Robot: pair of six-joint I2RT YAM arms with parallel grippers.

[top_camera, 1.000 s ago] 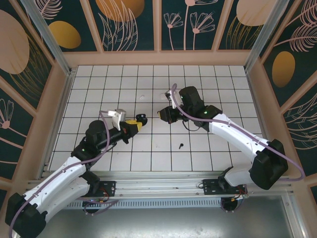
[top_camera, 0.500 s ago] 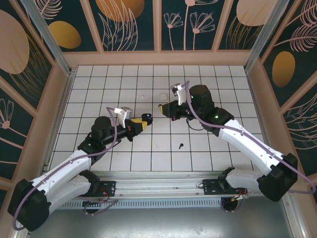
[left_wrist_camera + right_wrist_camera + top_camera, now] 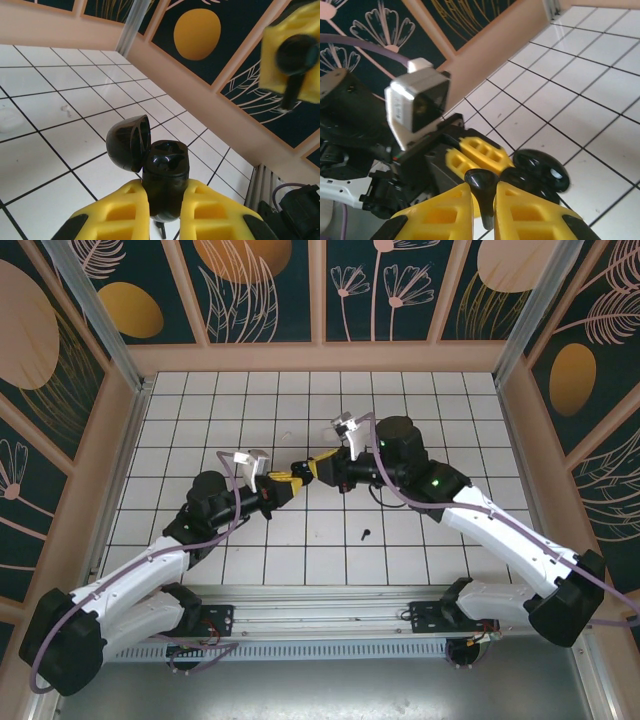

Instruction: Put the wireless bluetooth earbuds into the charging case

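— Left jaws clenched on the case [image 3: 165, 175], gripping its lower body. Lid [image 3: 127, 142] hinged open to one side, mouth facing up, whole thing held off the desk [image 3: 400, 410]. Yours?

— Right jaws grasping one black earbud [image 3: 481, 187], pinched between the tips. In the left wrist view the bud hangs high and to the right of the case with its stem pointing down. It is apart from the case and not over the mouth.

— So nothing seated?

— Two hollows show inside the case. They look empty, though it's gloss black on gloss black, so I can't swear to it.

— Top view: both jaws meet near mid-desk, tips close together. Bud and case are within easy reach of each other.

— Anything else on the tiles?

— Second black earbud [image 3: 365, 535] lying loose, nearer the arm bases, well apart from both jaws. Nobody is touching it.

— Reckoning, then?

— Early going. Case is picked up and opened, first bud is picked up and brought close. Those parts are done.

— Left to do?

— Line the stem up over a hollow and lower it until it sits. Let go, fetch the loose one and seat that too. My guess is the alignment is the fussy part, with a small bud, a small hollow and both held in the air.
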